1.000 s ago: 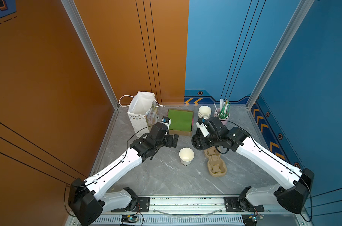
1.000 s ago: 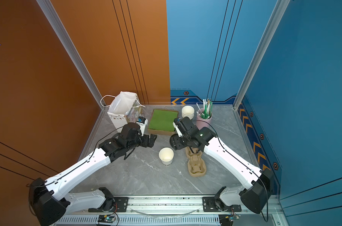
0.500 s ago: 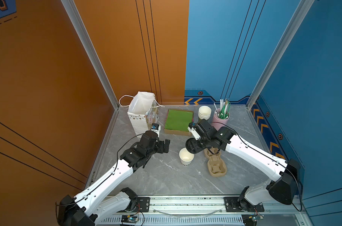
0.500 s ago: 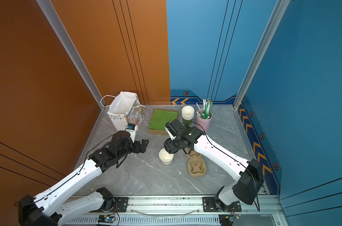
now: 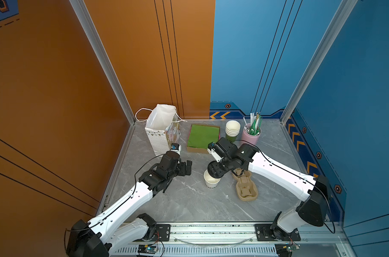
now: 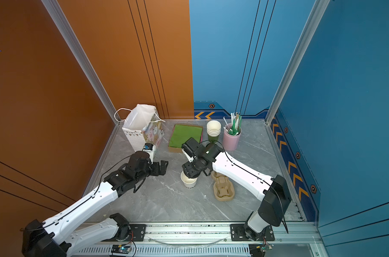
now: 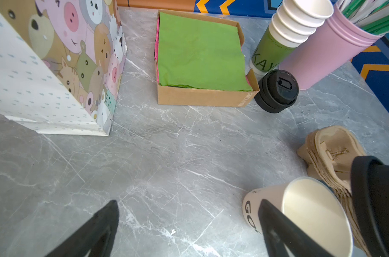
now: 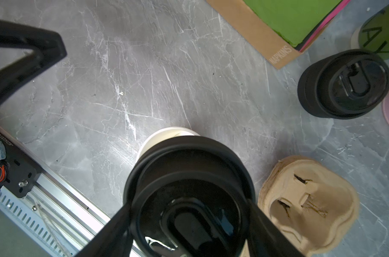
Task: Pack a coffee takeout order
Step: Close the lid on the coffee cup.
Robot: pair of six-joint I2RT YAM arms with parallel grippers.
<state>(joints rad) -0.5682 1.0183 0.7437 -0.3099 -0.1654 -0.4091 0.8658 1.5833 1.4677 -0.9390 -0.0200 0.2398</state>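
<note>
- Early stage, I judge: the white paper cup (image 5: 211, 182) stands uncapped at centre frame in a top view, just left of the pulp carrier (image 5: 244, 184).
- Right gripper (image 8: 189, 207) clamps the black lid (image 8: 189, 155) by its sides, tilted over the cup's rim and not seated.
- Left gripper (image 7: 188, 204) gapes wide and empty, left of the cup.
- Green napkin (image 5: 203, 135) lies in its box, upper centre. Gift bag (image 5: 162, 126) stands upper left.
- Left to do: capping, napkin, bagging.
- Unclear: whether the lid touches the rim. The cup's lettering is cut off.
</note>
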